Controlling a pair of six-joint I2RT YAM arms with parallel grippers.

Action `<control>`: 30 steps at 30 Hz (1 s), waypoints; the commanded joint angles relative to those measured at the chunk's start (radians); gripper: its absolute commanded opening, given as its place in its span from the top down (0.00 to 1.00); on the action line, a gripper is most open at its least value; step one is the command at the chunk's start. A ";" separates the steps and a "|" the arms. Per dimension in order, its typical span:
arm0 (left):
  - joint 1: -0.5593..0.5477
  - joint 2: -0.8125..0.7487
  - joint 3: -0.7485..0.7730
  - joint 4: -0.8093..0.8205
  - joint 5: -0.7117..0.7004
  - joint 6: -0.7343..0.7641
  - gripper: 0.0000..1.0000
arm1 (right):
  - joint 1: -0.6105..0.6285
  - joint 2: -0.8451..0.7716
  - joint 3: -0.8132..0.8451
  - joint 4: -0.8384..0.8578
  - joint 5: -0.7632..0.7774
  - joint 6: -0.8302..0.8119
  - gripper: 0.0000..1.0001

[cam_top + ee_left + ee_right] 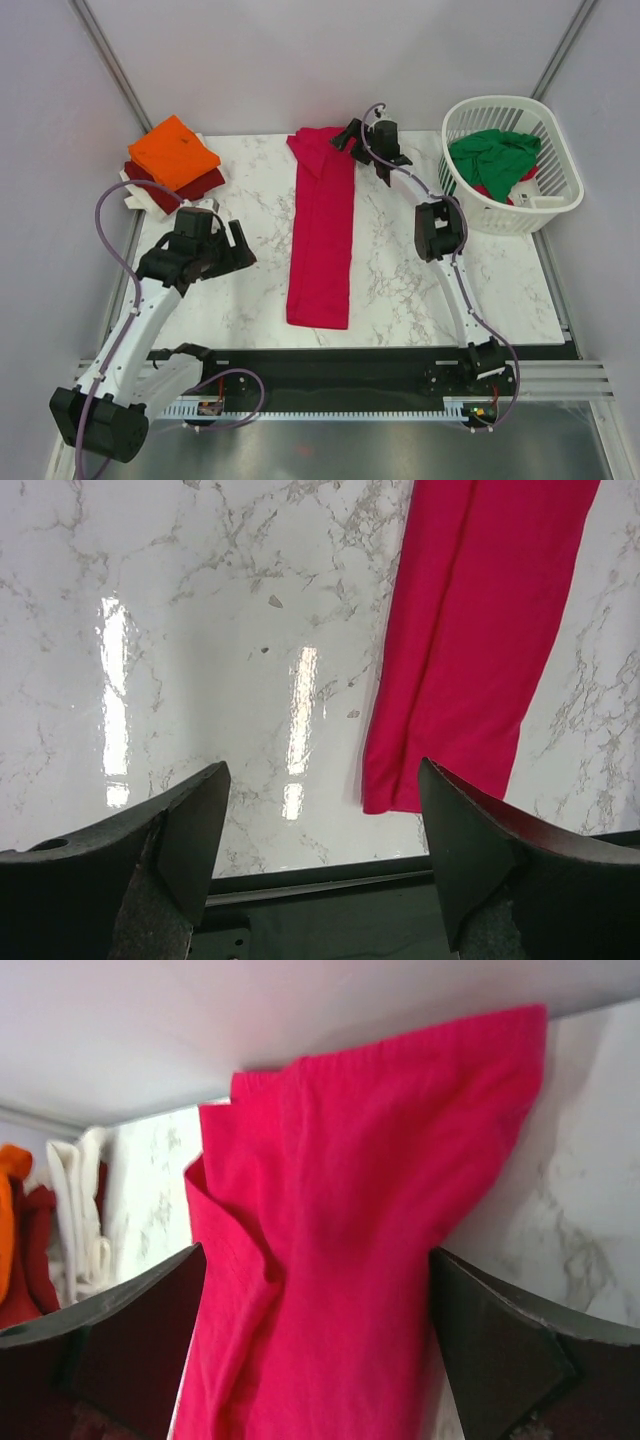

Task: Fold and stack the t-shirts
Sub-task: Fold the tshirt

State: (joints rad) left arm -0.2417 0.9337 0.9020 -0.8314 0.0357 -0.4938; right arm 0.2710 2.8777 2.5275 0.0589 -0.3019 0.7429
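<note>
Fingers of the right gripper [315,1260] stood wide, the far end of the crimson t-shirt [340,1210] lying between them, unpinched. Those of the left gripper [322,770] stood equally wide over the marble table [150,630], the shirt's near hem just ahead-right of them.

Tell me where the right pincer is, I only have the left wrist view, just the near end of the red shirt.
Observer: The right pincer is open at the far end of the crimson t-shirt, one finger each side of the cloth.
Operator: Where's the folded stack?
Observer: Far left corner, orange t-shirt on top of a dark red t-shirt.
Operator: Anything left to fold?
Observer: A green t-shirt lies in the white basket at far right.
</note>
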 commanded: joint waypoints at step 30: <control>-0.413 0.352 -0.265 0.403 -0.060 -0.342 0.37 | 0.390 -1.552 -2.006 -0.067 -0.069 0.018 0.35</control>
State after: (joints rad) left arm -0.6312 1.2766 0.6643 -0.5041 -0.0006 -0.7731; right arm 0.6342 1.3621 0.5854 -0.1078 -0.3393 0.6701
